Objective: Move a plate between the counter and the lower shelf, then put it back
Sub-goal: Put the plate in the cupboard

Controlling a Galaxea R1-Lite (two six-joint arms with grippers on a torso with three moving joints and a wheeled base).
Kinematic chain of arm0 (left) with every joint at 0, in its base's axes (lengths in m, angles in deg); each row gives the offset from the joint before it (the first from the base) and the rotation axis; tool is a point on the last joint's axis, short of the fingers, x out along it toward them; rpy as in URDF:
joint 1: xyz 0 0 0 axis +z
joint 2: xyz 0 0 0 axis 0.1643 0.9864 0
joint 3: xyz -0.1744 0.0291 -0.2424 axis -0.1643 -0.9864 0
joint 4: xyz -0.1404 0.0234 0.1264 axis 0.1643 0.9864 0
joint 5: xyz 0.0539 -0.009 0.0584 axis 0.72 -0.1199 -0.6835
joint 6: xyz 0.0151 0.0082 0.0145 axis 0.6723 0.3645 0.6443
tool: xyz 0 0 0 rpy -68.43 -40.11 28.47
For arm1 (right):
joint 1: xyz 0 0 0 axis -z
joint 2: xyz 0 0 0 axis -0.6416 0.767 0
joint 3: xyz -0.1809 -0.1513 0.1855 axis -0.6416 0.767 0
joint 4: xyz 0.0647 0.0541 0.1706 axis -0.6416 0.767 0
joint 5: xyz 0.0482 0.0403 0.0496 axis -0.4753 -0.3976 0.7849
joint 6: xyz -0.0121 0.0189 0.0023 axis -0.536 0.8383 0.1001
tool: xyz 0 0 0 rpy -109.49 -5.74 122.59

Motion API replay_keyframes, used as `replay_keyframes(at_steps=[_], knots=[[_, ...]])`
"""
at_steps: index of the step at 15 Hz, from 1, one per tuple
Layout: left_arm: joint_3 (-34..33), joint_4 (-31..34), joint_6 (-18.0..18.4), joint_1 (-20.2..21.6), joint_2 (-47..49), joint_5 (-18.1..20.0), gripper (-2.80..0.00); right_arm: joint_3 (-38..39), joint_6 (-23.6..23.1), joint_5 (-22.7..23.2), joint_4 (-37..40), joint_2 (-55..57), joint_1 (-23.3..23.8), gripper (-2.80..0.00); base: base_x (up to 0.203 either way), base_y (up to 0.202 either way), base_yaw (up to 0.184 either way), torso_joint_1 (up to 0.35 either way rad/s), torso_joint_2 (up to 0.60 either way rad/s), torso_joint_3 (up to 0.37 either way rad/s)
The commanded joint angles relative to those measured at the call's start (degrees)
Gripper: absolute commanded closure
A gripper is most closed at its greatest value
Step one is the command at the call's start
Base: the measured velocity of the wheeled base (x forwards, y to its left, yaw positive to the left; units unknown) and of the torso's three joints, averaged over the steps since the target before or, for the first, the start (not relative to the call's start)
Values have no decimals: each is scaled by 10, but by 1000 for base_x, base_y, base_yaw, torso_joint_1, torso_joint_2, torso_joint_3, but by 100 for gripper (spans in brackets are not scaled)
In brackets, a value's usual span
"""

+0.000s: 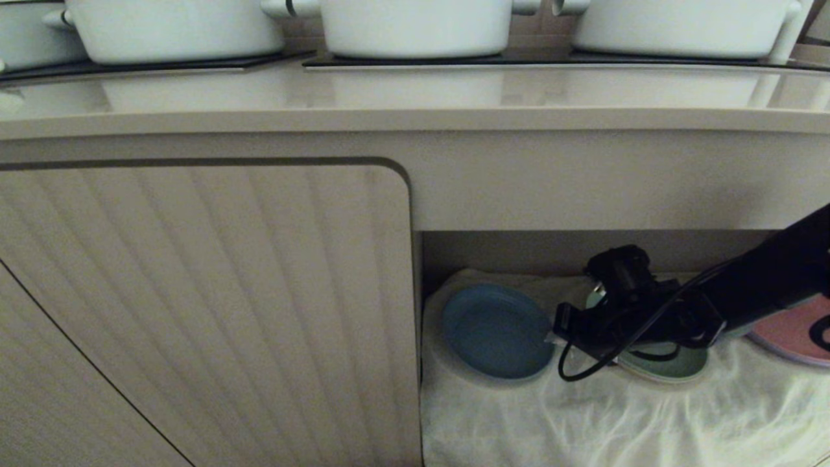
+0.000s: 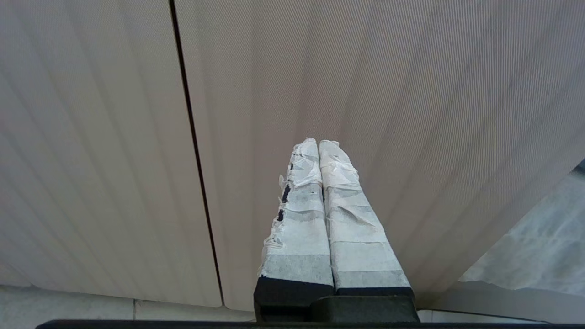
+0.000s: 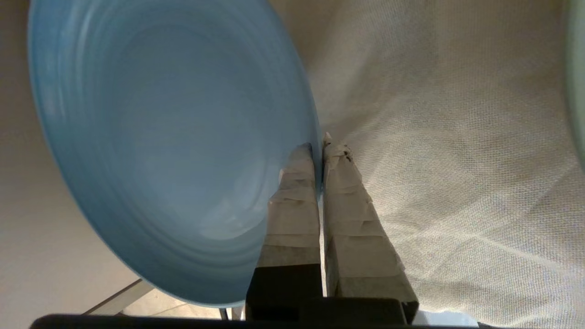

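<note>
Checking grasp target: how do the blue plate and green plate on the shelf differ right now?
The blue plate is pinched at its rim by the right gripper and stands tilted; the green plate lies flat and ungripped. The blue plate shows fully; the green plate is mostly hidden behind the arm. Both sit over the white cloth and look similar in size.

You see the small round light-blue matte plate (image 1: 496,331) tilted, its rim pinched, over the wrinkled white cloth of the low beige lower shelf (image 1: 583,415), below the glossy beige counter (image 1: 415,97).
</note>
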Motion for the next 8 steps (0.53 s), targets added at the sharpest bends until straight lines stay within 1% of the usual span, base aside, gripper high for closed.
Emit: replay_keyframes(at_steps=[1,8], knots=[[0,0,-1,0,0,-1,0,0,2,1,-2,5,0,0,0,0,0,0,0,0],[0,0,-1,0,0,-1,0,-2,2,1,-3,9,0,0,0,0,0,0,0,0]])
